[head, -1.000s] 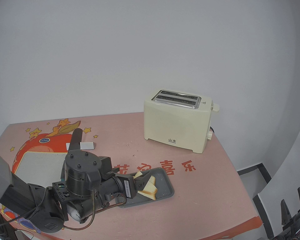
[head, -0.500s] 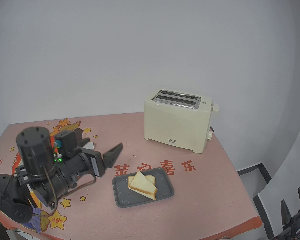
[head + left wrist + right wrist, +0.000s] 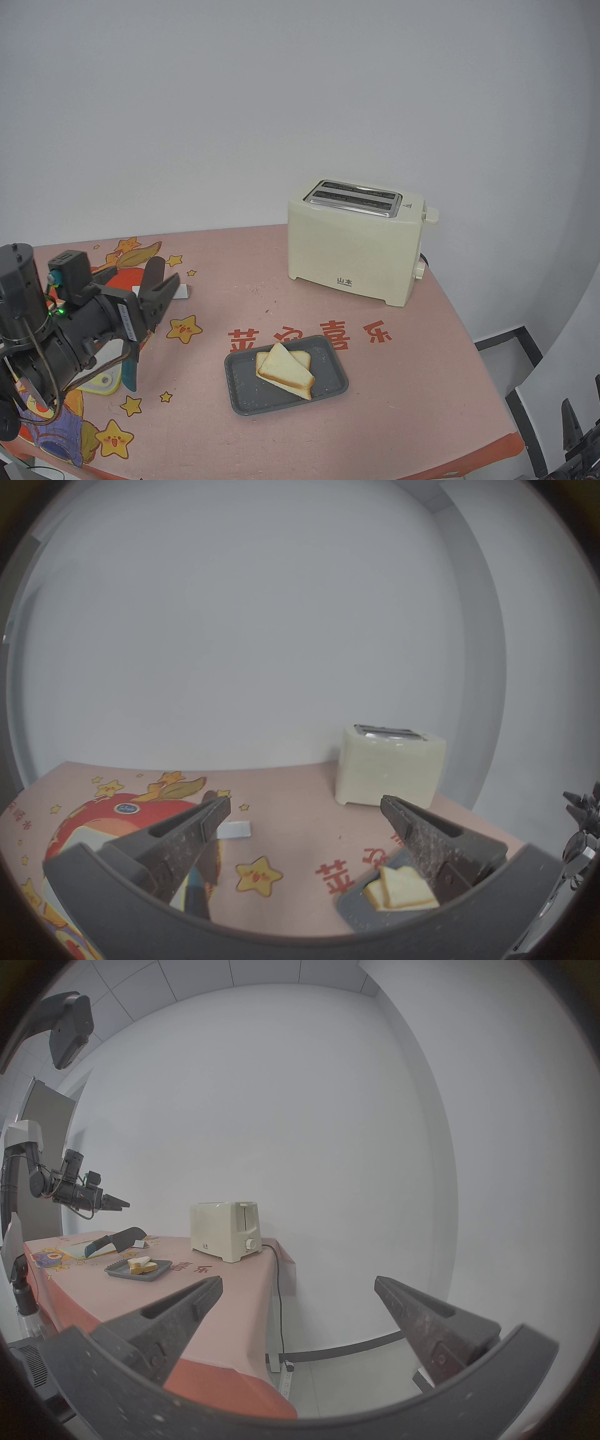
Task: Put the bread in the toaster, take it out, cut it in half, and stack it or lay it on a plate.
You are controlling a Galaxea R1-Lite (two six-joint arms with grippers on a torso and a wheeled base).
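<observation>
The toaster [image 3: 356,250] has a cream body that looks like smooth plastic with a soft sheen, and the slot frame [image 3: 353,199] on its top is brushed metal — grey and a little shiny. The plate [image 3: 240,395] is dark grey and matt, plastic by its look, with pale specks on it. The bread [image 3: 284,372] shows a dry, porous crumb and a browner, rougher crust. The tablecloth [image 3: 412,375] is pink, matt and smooth, with flat printed pictures. The left gripper [image 3: 304,804] has dark matt fingers [image 3: 184,833] with a finely grained inner face — the right gripper [image 3: 298,1282] looks the same. The wall [image 3: 250,94] is white, smooth and matt.
</observation>
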